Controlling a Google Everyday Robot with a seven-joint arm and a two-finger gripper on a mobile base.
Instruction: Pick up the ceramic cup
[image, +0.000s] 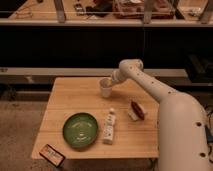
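Observation:
The ceramic cup (105, 89) is a small plain white cup standing upright on the wooden table (65, 102), toward the back middle. My gripper (107, 81) is at the end of the white arm that reaches in from the right, right at the cup's rim and overlapping its top. The arm's wrist hides the cup's right side.
A green plate (80, 130) lies at the front left. A white capped tube bottle (109, 127) lies beside it. A red and white packet (136, 110) lies at the right, under the arm. A small dark box (52, 155) sits at the front left corner. Dark shelving stands behind.

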